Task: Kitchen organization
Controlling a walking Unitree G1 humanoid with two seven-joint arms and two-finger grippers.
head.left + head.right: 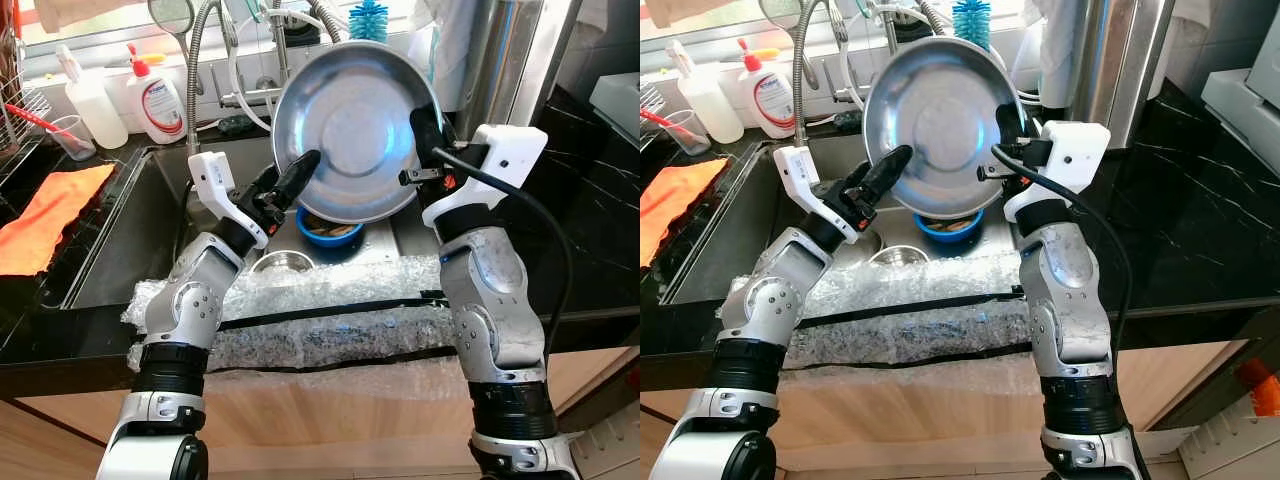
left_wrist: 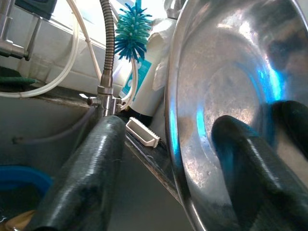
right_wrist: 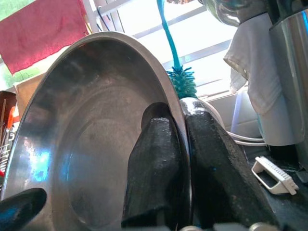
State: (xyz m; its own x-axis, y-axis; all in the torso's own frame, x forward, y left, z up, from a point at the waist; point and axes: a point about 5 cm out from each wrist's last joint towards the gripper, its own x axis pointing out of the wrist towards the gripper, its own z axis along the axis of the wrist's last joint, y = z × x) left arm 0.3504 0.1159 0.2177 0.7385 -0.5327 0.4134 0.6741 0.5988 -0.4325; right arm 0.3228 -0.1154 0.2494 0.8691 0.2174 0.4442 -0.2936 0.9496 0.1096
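Steel bowl [image 1: 358,130] hangs tilted over the sink [image 1: 150,230], its rim clamped betw. the right gripper [image 3: 180,159] fingers. Left gripper [image 1: 293,180] is spread apart, one finger inside the bowl, one clear of it beside the rim. Risk: slick rim (wet-looking) slips, bowl drops onto blue dish [image 1: 328,230] below.

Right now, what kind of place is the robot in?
A home kitchen, at the sink by a window. Signs: the sink basin with its spring-neck faucet, soap bottles on the ledge, and a steel bowl held up over the sink by the right tool.
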